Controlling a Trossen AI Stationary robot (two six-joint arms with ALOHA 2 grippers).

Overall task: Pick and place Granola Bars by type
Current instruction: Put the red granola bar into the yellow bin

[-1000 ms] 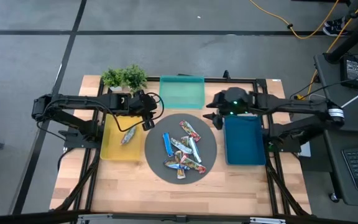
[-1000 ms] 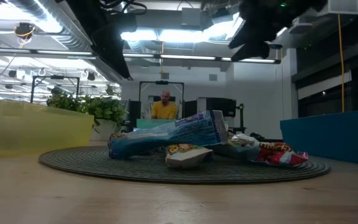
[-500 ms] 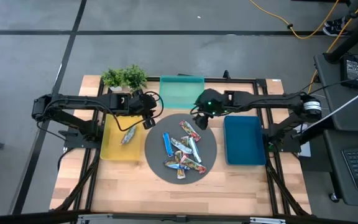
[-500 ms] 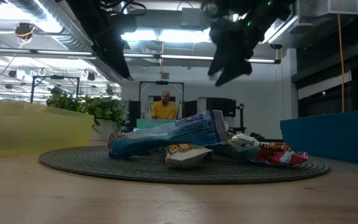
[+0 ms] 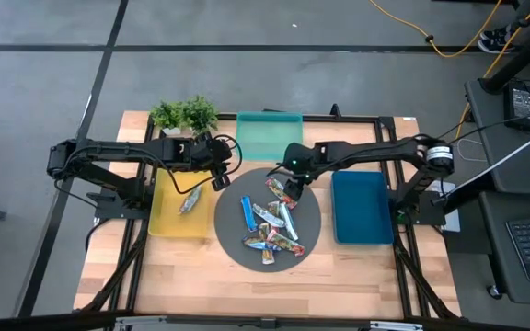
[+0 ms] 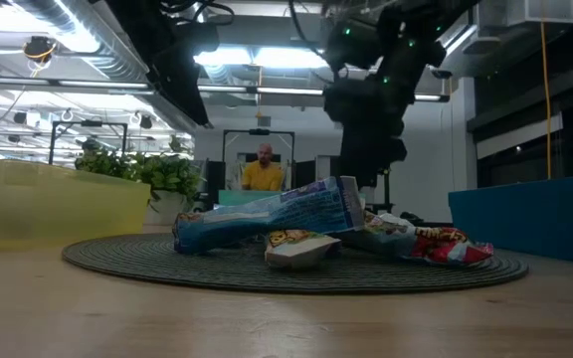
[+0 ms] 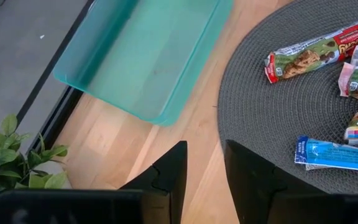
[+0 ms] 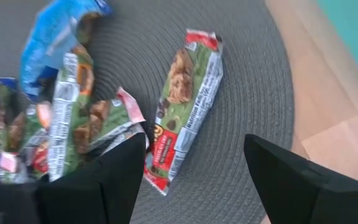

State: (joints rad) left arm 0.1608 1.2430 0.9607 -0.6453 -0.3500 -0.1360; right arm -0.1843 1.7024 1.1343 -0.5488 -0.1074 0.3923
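Observation:
Several granola bars [image 5: 270, 225] lie in a loose heap on a round grey mat [image 5: 228, 230] at the table's middle. Among them are a blue bar [image 5: 247, 211] and a red-and-green bar [image 8: 182, 106] at the heap's far side. One silvery bar [image 5: 190, 201] lies in the yellow tray [image 5: 166, 225]. My right gripper [image 8: 194, 149] hangs open above the red-and-green bar, one finger on either side of it, touching nothing. My left gripper [image 7: 204, 152] stands open and empty over the bare wood at the mat's far left rim.
A teal tray [image 5: 270, 136] stands at the far edge behind the mat. A dark-blue tray [image 5: 361, 207] is to the mat's right. A small green plant [image 5: 184, 115] sits at the far left. Bare wood runs along the near edge.
My right gripper has swung from above the mat's far right edge toward the table's left and down over the mat's far part, tipping more steeply downward, with its fingers staying open. The bars have not moved.

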